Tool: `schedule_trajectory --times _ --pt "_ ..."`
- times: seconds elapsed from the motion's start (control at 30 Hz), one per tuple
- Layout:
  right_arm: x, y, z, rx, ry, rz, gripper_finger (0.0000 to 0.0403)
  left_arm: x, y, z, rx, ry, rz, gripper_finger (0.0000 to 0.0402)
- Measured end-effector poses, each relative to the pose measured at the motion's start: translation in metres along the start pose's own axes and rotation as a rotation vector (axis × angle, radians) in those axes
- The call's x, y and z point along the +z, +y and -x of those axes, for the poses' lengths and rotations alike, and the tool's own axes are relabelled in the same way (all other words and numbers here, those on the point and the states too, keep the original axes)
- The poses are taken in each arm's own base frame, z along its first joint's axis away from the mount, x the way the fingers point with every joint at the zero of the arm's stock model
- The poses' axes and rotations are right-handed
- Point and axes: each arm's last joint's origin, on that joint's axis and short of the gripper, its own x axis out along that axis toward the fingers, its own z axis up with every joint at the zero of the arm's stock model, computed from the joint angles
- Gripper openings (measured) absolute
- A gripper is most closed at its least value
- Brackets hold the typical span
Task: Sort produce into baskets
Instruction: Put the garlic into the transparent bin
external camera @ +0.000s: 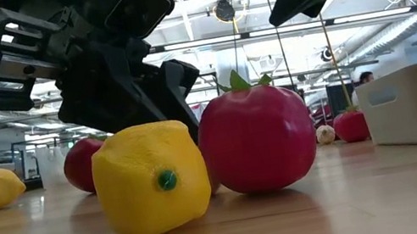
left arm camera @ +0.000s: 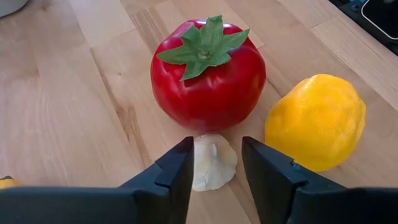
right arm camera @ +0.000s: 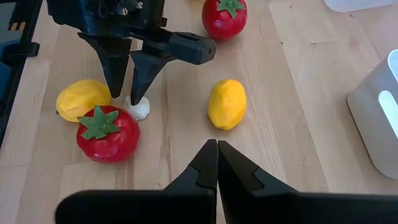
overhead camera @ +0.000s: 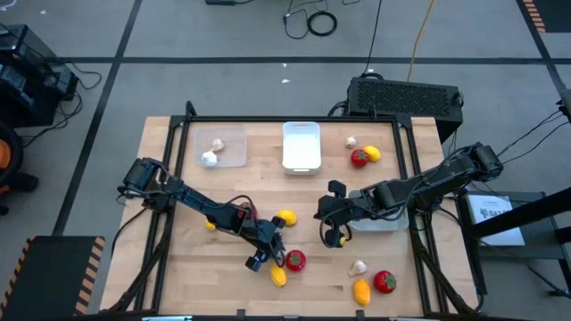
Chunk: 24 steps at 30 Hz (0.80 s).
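Left gripper [left arm camera: 216, 168] parted, straddling garlic bulb [left arm camera: 211, 163] low centre of wrist frame, touching tomato [left arm camera: 208, 73], lemon [left arm camera: 315, 121] just beside. Likely light, hard, slippery; pinch across widest part. Right gripper [right arm camera: 217, 149] clenched, empty.

A garlic bulb [left arm camera: 211, 163] lies between the left tool's fingers [left arm camera: 177, 177], touching a tomato [left arm camera: 208, 74].

A wooden table [overhead camera: 178, 267] carries everything; a black box [overhead camera: 406, 96] sits past its far edge; cables [overhead camera: 310, 20] lie on the grey floor [overhead camera: 223, 36] beyond
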Motion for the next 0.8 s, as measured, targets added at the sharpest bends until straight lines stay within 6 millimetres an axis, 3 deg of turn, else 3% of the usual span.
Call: schedule_trajectory --times 0.7,0.8 --pt "0.0 -0.0001 0.0 0.0 0.0 0.0 0.0 -0.0007 0.0 0.0 0.0 0.006 0.001 0.0008" --pt "0.0 -0.0001 0.0 0.0 0.0 0.0 0.0 -0.0007 0.0003 0.0005 0.0 0.008 0.001 0.0006"
